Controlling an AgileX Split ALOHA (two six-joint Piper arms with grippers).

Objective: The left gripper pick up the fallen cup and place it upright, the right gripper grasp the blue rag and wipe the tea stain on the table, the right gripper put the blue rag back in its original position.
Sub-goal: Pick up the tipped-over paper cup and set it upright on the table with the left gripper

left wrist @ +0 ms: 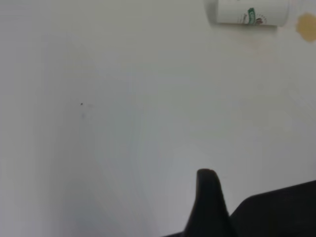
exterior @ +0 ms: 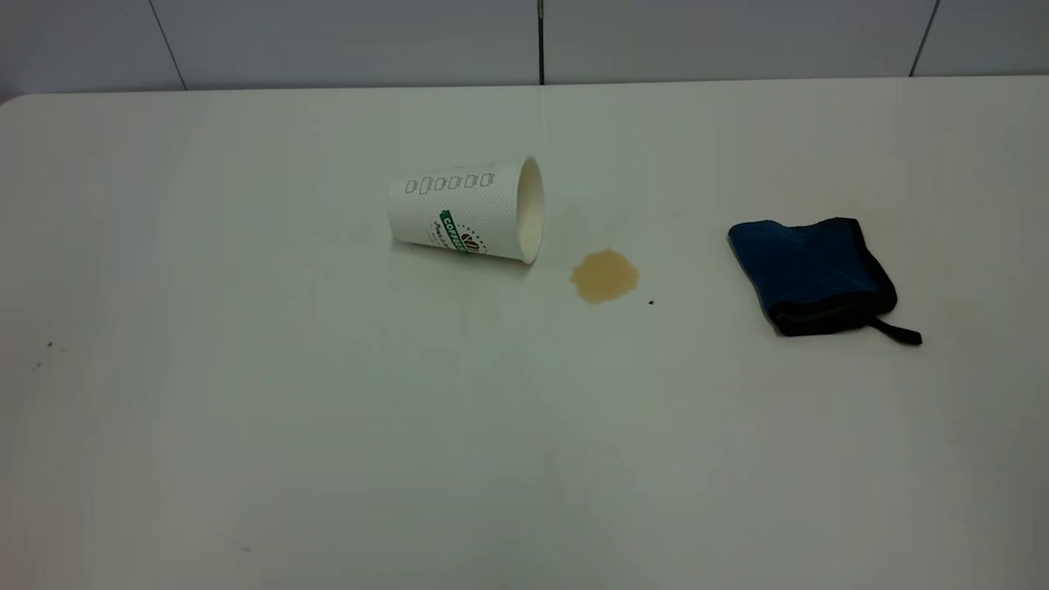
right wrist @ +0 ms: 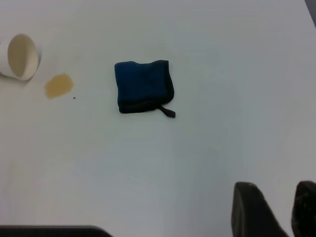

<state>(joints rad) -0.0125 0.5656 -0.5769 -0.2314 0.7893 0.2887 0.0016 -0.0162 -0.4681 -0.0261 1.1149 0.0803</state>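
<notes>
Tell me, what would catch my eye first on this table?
Probably the cup, lying on its side near the middle of the table, its mouth turned toward a light-brown tea stain just beside it. Farther right, apart from both, lies a folded blue rag. No arm shows in the outside view; the wrist views show only dark finger parts at their edges, far from all three.

Neither arm reaches into the exterior view; the left gripper (left wrist: pixel 210 197) and right gripper (right wrist: pixel 276 210) hover above bare tabletop.
</notes>
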